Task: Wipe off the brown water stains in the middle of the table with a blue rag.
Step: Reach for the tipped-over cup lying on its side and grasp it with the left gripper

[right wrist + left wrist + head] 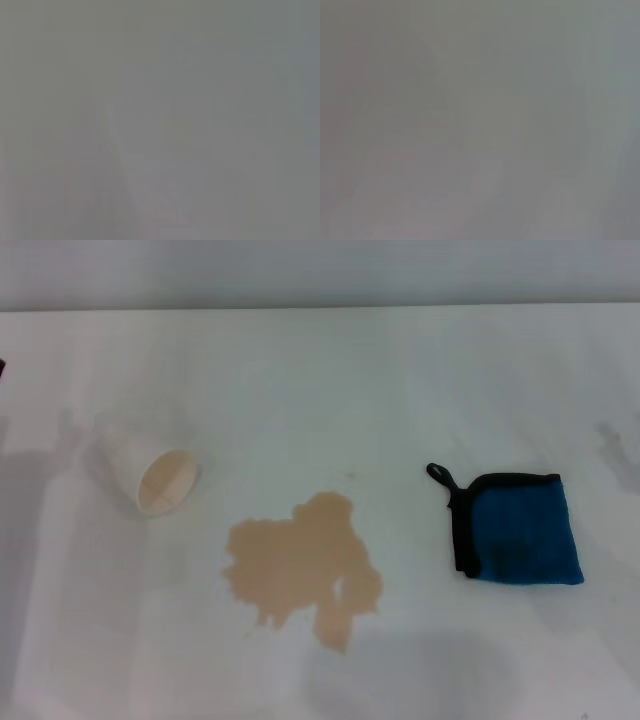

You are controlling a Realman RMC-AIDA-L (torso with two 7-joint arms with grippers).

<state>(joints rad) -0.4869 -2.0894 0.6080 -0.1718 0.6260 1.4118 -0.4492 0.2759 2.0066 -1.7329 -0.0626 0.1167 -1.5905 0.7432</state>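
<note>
we see the brown stain (300, 565) spread in the middle of the white table (320, 370), with lobed edges and a tongue running toward the near side. the blue rag (520, 528) lies flat on the robot's right, well apart from the stain, its black edging turned toward the stain and its small loop at the far corner on that side. a white paper cup (155, 475) lies tipped on its side on the left, near the stain but not touching it.

neither gripper shows in the head view, and both wrist views give only a blank grey field, so we cannot tell whether either one is open or closed, or has hold of anything (the rag itself plainly lies untouched by anything we can see).

we judge the step in hand to be fetching the rag, and the right arm sits closer to it. we would pinch it near the middle or by the edged side, so it stays spread. then we would press it flat and sweep from the stain's outer lobes inward, steering away from the cup, since the stain is wider than the rag and will need several passes.
</note>
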